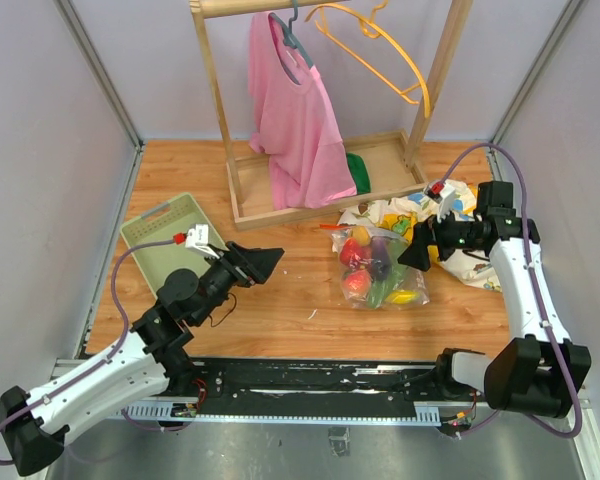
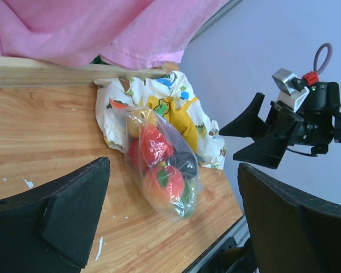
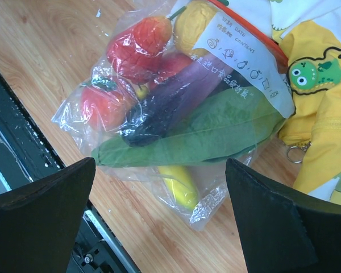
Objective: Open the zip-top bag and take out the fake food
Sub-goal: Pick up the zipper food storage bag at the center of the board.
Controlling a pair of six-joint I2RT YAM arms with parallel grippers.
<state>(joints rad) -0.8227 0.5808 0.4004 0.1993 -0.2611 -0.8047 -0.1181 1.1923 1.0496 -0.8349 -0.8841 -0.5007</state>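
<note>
The zip-top bag point(image 1: 383, 270) lies flat on the wooden tabletop point(image 1: 280, 310), at about 3 o'clock from its middle. The fake food point(image 3: 170, 99) is all inside it: red, peach, purple, green and yellow pieces packed close behind the clear plastic. The bag's orange-red zipper strip point(image 3: 256, 34) and white label point(image 3: 244, 62) sit at its 12 o'clock end, which touches the dinosaur-print cloth point(image 1: 460, 225) lying at 2 o'clock of the bag. Whether the zipper is sealed cannot be told. The right end effector point(image 1: 417, 250) hovers just beside the bag's 2 o'clock corner, over the cloth's edge. Its jaws are spread wide and grasp nothing. The left end effector point(image 1: 268, 262) hangs at 9 o'clock of the bag, well apart from it, pointing toward it, also released with jaws wide and empty. A pale green tray point(image 1: 145, 235) sits at 9 o'clock of the tabletop, behind the left arm. At 12 o'clock stands a wooden rack point(image 1: 220, 110) carrying a pink shirt point(image 1: 295, 130) and an orange hanger point(image 1: 380, 45).
</note>
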